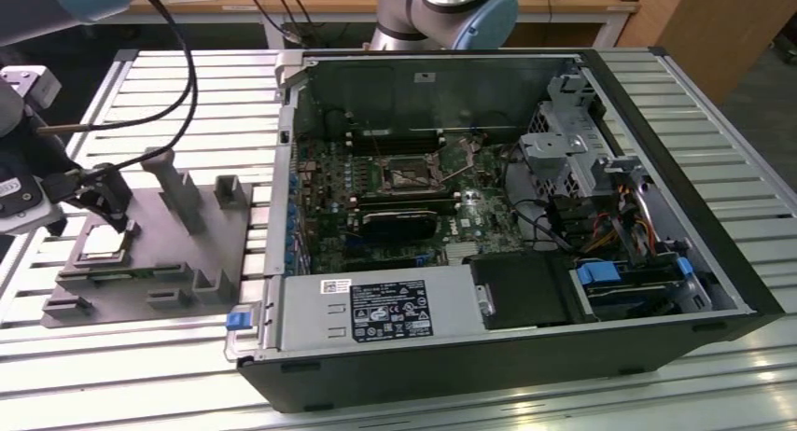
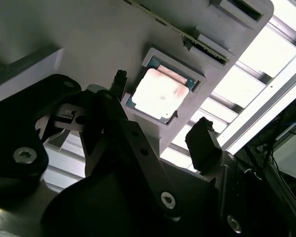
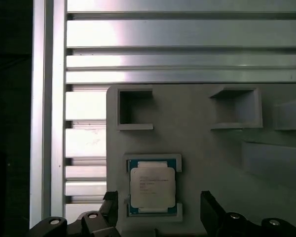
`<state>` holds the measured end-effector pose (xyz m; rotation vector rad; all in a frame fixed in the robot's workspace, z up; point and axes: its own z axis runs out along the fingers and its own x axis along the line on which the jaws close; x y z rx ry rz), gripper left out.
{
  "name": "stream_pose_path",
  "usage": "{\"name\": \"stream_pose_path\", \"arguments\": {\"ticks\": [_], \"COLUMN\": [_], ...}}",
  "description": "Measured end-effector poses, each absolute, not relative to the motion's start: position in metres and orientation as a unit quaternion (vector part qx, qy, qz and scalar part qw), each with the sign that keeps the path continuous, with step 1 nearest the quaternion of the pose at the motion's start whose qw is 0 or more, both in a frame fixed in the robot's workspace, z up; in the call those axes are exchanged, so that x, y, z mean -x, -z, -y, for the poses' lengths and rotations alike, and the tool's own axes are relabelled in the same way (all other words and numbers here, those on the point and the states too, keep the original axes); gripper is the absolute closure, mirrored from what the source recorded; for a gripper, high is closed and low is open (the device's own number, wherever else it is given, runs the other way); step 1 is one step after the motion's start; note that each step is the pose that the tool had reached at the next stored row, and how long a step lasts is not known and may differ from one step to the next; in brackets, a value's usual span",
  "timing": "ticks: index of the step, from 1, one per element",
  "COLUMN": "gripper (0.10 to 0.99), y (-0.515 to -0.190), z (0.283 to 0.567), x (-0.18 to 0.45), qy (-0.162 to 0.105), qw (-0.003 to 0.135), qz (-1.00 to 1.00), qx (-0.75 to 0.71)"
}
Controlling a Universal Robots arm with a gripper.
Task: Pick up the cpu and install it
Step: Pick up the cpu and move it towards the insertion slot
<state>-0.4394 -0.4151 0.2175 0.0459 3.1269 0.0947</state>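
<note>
Directly beneath the gripper, at the exterior view's left, a grey holder lies flat on the slatted table. The cpu sits in a shallow square recess of this holder, metal top upward, judged to be so framed that the chip stays square and its edges can be reached. In both wrist views the gripper is spread wide and grips nothing. Its two dark fingers stand one on each side of the cpu, apart from it, which probably lines them up with opposite edges. Whether the fingertips have come down to the level of the cpu cannot be told. Beyond the chip from the gripper, two square pockets in the holder hold nothing. Well away from the gripper, toward the exterior view's right, an open case lies on its side, so that its board faces up. The case holds the board with the socket, plus drives and cables. No chip can be made out in the socket.
</note>
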Motion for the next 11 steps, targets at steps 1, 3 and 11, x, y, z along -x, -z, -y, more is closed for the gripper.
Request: {"name": "stream_pose_path", "arguments": {"ticks": [1,3,11], "gripper": [0.325,0.325,0.325], "y": [-0.216,-0.212,-0.201], "z": [0.415,0.415,0.415], "x": [0.439,0.440,0.442], "qy": [-0.030,-0.030,-0.030], "qw": [0.006,0.006,0.006], "qz": [-0.999,-0.999,-0.999], "qx": [-0.014,-0.014,-0.014]}}
